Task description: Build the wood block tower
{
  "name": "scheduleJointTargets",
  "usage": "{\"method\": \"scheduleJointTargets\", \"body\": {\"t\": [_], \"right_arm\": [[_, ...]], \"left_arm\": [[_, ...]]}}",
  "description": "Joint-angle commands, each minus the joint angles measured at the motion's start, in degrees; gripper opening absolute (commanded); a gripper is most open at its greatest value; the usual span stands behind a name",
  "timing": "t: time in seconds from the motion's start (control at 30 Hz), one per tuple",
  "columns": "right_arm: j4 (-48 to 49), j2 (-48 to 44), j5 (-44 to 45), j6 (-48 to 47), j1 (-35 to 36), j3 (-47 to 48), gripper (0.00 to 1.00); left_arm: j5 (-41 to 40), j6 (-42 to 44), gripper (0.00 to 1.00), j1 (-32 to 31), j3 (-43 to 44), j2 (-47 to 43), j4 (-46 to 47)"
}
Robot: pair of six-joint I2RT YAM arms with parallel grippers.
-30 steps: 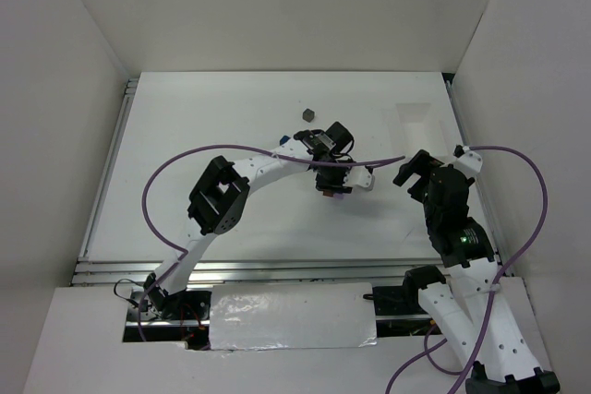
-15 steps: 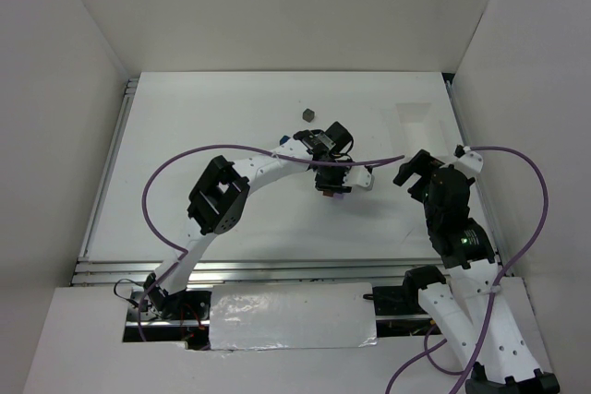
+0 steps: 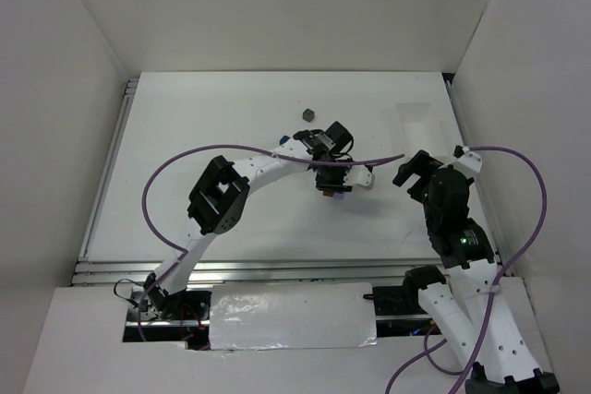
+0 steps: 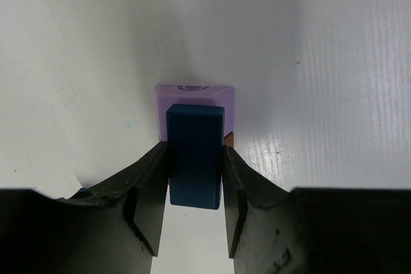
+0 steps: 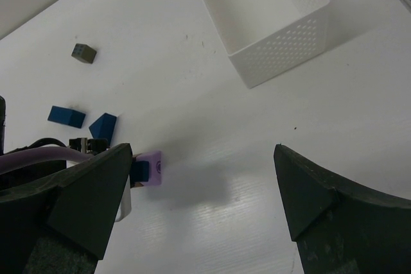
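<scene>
My left gripper (image 4: 196, 153) is shut on a dark blue wood block (image 4: 195, 158), its fingers (image 4: 151, 178) pressing on both sides. The blue block sits over a lavender block (image 4: 194, 94), and a sliver of a brown-orange block (image 4: 228, 137) shows at the lavender block's right edge. From above, this small tower (image 3: 338, 194) lies under the left gripper (image 3: 331, 187) at mid-table. My right gripper (image 5: 203, 152) is open and empty, to the right of the stack (image 5: 151, 169). A loose grey block (image 5: 84, 53) and two blue blocks (image 5: 66, 116) (image 5: 103, 126) lie farther back.
A white perforated tray (image 5: 282, 49) stands at the back right of the table. The grey block (image 3: 307, 113) lies alone behind the left arm. A purple cable (image 3: 185, 159) arcs over the left arm. White walls close the table in on three sides.
</scene>
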Motion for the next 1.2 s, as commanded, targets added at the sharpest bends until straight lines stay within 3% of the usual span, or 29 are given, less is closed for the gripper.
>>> {"method": "scheduleJointTargets", "body": {"t": [0.0, 0.77, 0.97, 1.17], "right_arm": [[2.67, -0.70, -0.16, -0.78, -0.22, -0.26, 1.00], [2.58, -0.79, 0.01, -0.78, -0.31, -0.44, 1.00], [2.58, -0.70, -0.07, -0.78, -0.22, -0.35, 1.00], [2.84, -1.05, -0.07, -0.87, -0.31, -0.62, 1.00]], "left_arm": [[1.51, -0.74, 0.45, 0.04, 1.84, -0.06, 1.05], [-0.51, -0.04, 0.50, -0.75, 0.43, 0.29, 2.28], [-0.25, -0.12, 0.61, -0.75, 0.43, 0.21, 2.28], [0.63, -0.12, 0.64, -0.75, 0.87, 0.03, 1.58]]}}
